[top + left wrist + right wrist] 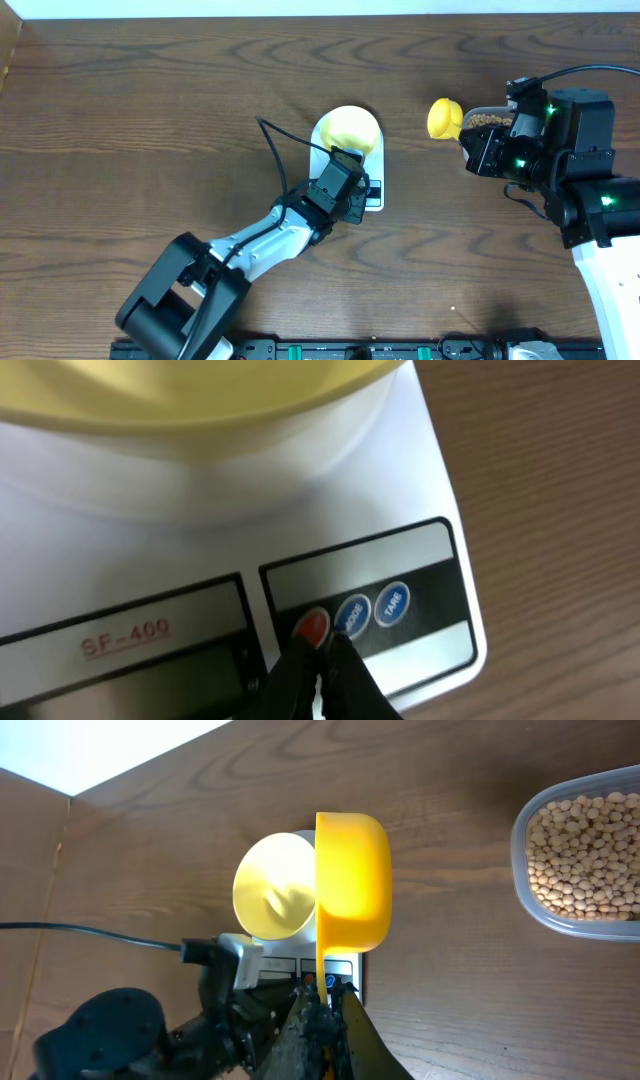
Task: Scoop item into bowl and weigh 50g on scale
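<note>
The white scale sits mid-table with the pale yellow-green bowl on its platform. My left gripper is shut, its tips pressed together on the red button of the scale, just below the bowl. My right gripper is shut on the thin handle of a yellow scoop, held in the air right of the scale and bowl. The scoop shows its outside and some of its inside. The beans lie in a clear tub.
The clear tub stands at the right, partly under my right arm. The left arm's black body and cable reach across in front of the scale. Dark wooden table all round.
</note>
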You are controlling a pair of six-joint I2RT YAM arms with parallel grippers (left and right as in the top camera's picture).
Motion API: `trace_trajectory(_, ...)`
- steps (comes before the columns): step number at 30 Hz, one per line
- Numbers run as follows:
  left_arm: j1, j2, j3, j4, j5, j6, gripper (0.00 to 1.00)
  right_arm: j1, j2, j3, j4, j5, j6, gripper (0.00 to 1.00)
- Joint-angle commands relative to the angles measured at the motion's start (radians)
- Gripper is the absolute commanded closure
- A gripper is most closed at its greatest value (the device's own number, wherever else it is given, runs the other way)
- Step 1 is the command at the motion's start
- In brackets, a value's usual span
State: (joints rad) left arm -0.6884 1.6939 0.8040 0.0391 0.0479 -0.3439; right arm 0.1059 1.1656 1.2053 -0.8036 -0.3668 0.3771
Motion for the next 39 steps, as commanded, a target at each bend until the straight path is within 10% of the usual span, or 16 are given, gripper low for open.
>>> trace_trajectory(1,0.0,0.027,-0.01,0.019,-0.019,-0.009,0.93,-0.007,-0.009,0.024,0.002,0.002,-0.019,0.99)
trace_trajectory(39,0.0,0.097,-0.01,0.051,-0.06,-0.01,0.93,-0.007,-0.008,0.024,0.018,-0.006,-0.008,0.99)
